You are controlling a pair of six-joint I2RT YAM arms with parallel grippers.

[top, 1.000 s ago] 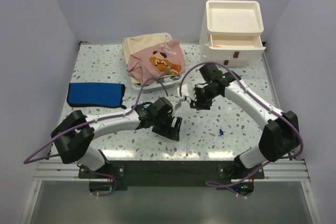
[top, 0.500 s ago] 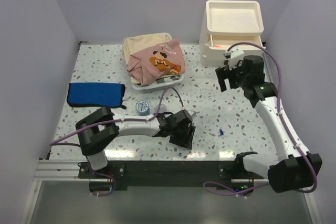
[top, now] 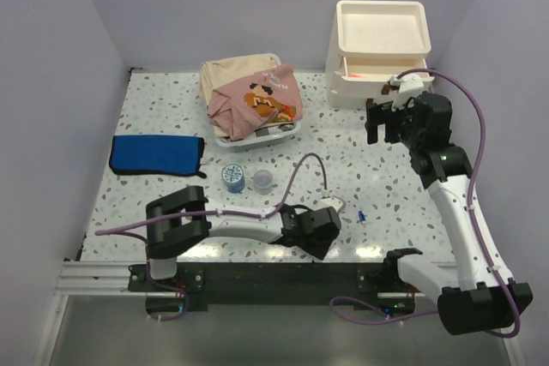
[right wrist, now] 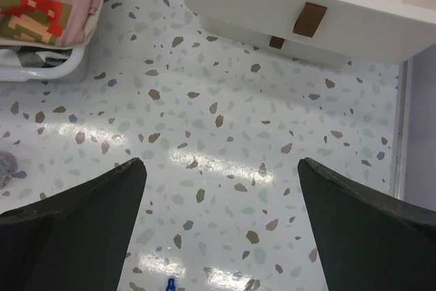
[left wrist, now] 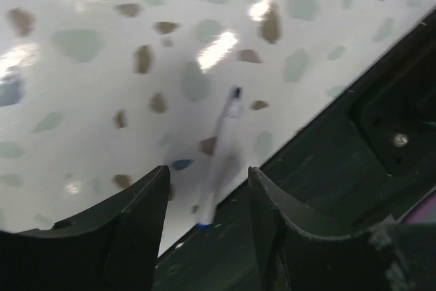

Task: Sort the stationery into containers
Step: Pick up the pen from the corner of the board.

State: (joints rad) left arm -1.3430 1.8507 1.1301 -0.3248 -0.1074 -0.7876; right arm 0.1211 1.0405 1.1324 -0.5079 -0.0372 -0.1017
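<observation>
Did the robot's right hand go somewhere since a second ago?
Yes. The right gripper swung away from the middle of the table, toward the back right, and now hangs just in front of the cream drawer unit.

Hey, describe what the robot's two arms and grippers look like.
The left arm and right arm have white links and black joint housings, each trailed by a purple cable. The left gripper and right gripper each have two broad black fingers.
</observation>
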